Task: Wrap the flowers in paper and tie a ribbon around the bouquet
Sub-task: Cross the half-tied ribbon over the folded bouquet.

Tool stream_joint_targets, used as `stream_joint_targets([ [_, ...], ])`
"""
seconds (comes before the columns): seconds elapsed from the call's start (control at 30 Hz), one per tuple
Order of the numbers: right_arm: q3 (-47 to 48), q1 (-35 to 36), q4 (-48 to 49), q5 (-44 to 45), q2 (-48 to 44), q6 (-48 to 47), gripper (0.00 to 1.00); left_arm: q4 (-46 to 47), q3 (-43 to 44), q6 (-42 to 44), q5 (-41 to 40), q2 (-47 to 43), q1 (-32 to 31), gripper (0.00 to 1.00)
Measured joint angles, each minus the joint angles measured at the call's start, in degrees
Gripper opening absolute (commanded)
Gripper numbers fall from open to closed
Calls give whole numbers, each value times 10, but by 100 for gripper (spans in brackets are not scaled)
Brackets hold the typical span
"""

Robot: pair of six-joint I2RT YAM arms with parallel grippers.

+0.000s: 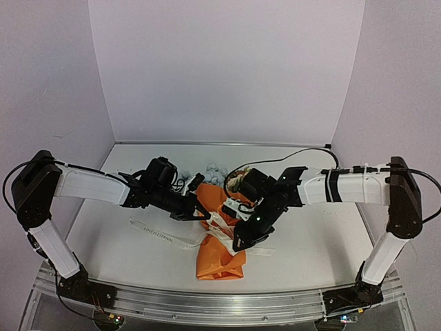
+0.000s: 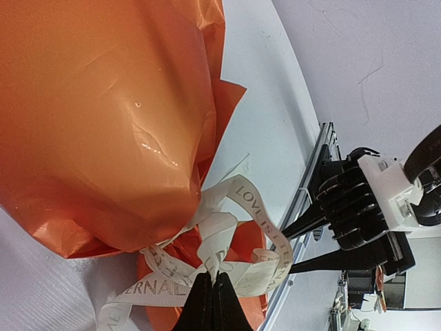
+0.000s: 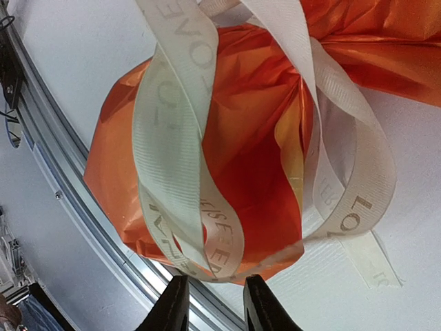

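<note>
Two grippers are brought together over the bouquet [image 1: 222,261], which is laid on the table [image 1: 324,234] close to the near edge. Pale flowers [image 1: 215,169] are seen at its far end, between the two wrists. The ribbon [image 3: 172,124] is looped loosely several times around the orange paper [image 2: 103,124], and dark lettering can be read on it. One tail is stretched flat on the table to the left of the bouquet. The left gripper [image 2: 212,296] is clamped tight on a fold of ribbon, just beside the paper. The right gripper [image 3: 215,307] is held with its jaws parted. A ribbon loop hangs just beyond its tips, but contact between them cannot be made out.
</note>
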Motion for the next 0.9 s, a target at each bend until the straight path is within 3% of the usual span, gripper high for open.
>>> stream_joint_targets([
  [0.47,0,14,7,7,0,2,30,0,0,1,0,0,0,0],
  [0.9,-27,37,32,71,0,-15,37,0,0,1,1,0,0,0],
])
